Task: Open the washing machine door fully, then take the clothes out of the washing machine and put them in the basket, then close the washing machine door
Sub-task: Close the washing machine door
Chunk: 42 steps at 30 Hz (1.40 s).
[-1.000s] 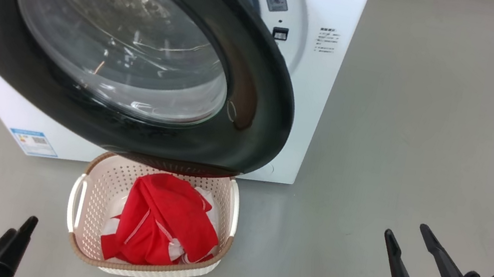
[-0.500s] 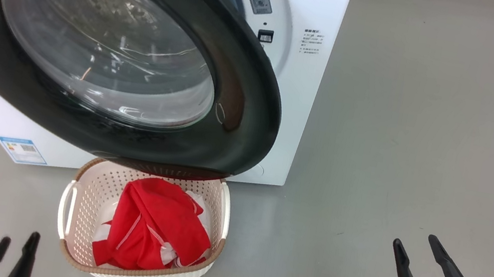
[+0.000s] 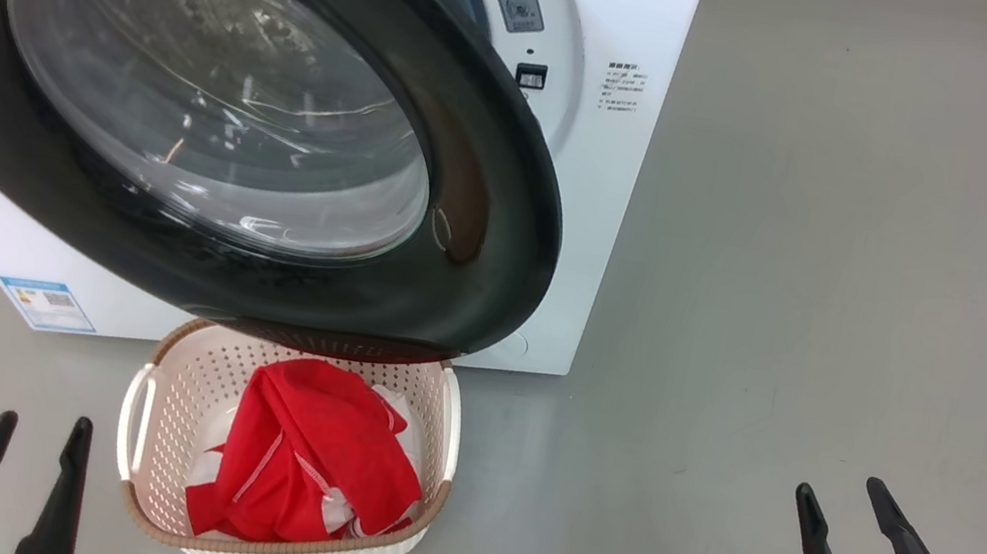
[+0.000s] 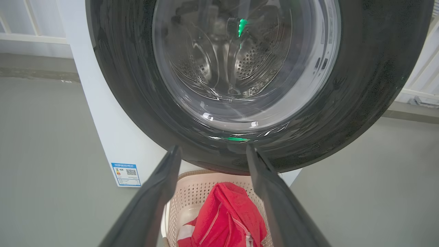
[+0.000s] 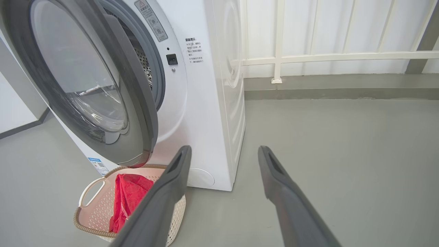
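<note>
My left claw (image 3: 45, 423) hangs spread and empty at lower left, near the small cream perforated plastic basket (image 3: 282, 553) holding the soft red-and-white clothes (image 3: 309, 458); above them the large round glossy black washing machine door (image 3: 484, 215) stands ajar, overhanging the basket; rigid, hinged, slick on its glass, so I'd push its black rim, I judge; my right claw (image 3: 838, 488), spread and empty, sits well right of it.

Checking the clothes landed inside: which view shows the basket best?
Head view: nearly the whole basket from above, red clothes inside. Left wrist view crops its near part; right wrist view has a finger across it.
</note>
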{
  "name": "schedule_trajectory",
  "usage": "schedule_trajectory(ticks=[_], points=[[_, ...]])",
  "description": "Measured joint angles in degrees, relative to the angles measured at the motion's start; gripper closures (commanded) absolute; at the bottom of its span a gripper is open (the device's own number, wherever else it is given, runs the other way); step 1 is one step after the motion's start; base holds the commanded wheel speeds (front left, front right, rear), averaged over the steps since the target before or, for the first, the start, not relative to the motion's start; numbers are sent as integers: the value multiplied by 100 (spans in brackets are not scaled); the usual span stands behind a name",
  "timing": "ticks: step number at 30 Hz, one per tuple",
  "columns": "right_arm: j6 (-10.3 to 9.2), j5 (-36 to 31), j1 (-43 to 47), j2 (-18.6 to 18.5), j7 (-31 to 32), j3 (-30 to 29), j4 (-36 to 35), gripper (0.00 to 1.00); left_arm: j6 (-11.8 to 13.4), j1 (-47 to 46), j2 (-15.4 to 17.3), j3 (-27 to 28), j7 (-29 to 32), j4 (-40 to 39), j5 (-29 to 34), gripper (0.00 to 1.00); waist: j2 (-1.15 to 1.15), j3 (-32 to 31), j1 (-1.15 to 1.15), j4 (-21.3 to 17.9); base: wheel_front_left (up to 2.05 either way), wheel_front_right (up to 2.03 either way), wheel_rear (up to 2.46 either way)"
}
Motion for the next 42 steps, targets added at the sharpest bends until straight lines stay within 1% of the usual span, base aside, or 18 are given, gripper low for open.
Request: schedule_trajectory(ticks=[2, 5, 10, 14, 31, 32, 33, 34, 35, 42], points=[[0, 0, 0, 2, 0, -4, -4, 0, 0, 53, -116, 105, -2, -73, 287, 0, 0, -8, 0, 2, 0, 0, 0], [0, 0, 0, 3, 1, -5, -3, 0, 0, 150, -300, 214, -15, -57, 505, 0, 0, -25, 0, 2, 0, 0, 0], [0, 0, 1, 12, 1, -3, 4, 0, 0, 289, -487, 321, -15, 25, 704, 0, 0, -52, 0, -3, 0, 0, 0], [0, 0, 3, 13, 1, -4, 5, 0, 0, 299, -549, 374, -14, 21, 742, 0, 0, -47, 0, 1, 0, 0, 0], [0, 0, 2, 9, 1, 10, -23, 0, 0, 296, -561, 392, -14, -159, 891, 0, 0, -40, 0, 102, 0, 0, 0], [0, 0, 2, 7, 1, 16, -41, 23, 0, 296, -564, 380, -15, -159, 891, 0, 0, -43, 0, 119, 0, 0, 0], [0, 0, 1, 7, 1, 21, -68, 59, 0, 296, -572, 376, -15, -160, 892, 0, 0, -46, 0, 140, 0, 0, 0], [0, 0, -3, -1, 1, 35, -85, 86, 0, 296, -587, 372, -14, -163, 893, 0, 0, -49, 0, 161, 0, 0, 0], [0, 2, -3, -9, 1, 47, -93, 100, 0, 296, -598, 357, -15, -163, 903, 0, 0, -54, 0, 187, 0, 0, 0], [0, 168, -146, -59, 1, 304, -137, 100, 0, 296, -643, 223, -15, -174, 936, 0, 0, -105, 0, 410, 0, 0, 0]])
